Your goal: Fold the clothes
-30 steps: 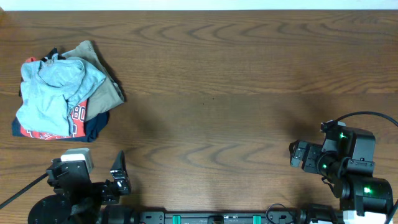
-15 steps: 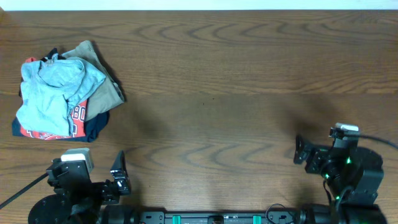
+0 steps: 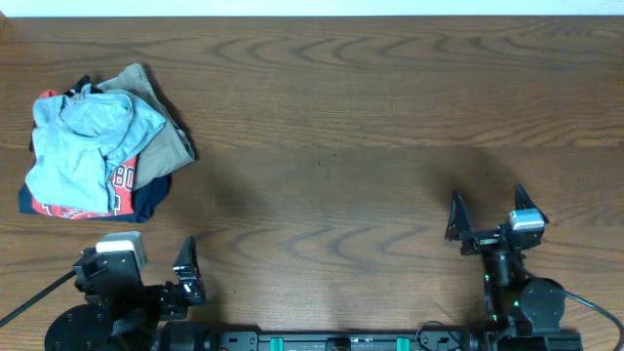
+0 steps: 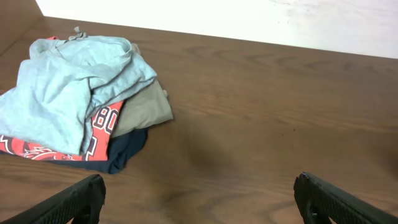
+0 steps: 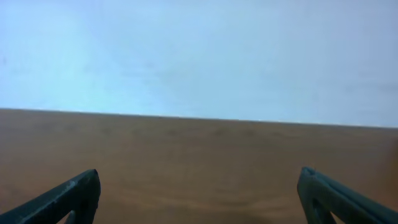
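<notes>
Looking down at your table (image 3: 341,117), both arms sit low at the near edge, and nothing is in either one. Your left gripper (image 4: 199,191) has its jaws spread wide, with the two dark fingertips (image 4: 81,196) poking in at the bottom corners of the wrist view and bare wood between them. Your right gripper (image 3: 487,210) is the same story: jaws wide apart, fingers pointing toward the far edge, only wood grain and a pale wall (image 5: 199,56) ahead of it.

Now the clothes (image 3: 83,146): the pale blue-grey garment lies crumpled, not folded, on top of a small pile at the far left of the table. That puts it on the left arm's side and well apart from the right arm. Under it you can see a red T-shirt (image 3: 122,179) with white lettering, an olive-tan garment (image 3: 166,146) peeking out on the right, and a dark navy piece (image 3: 151,195) at the bottom. Neither gripper touches the pile.
</notes>
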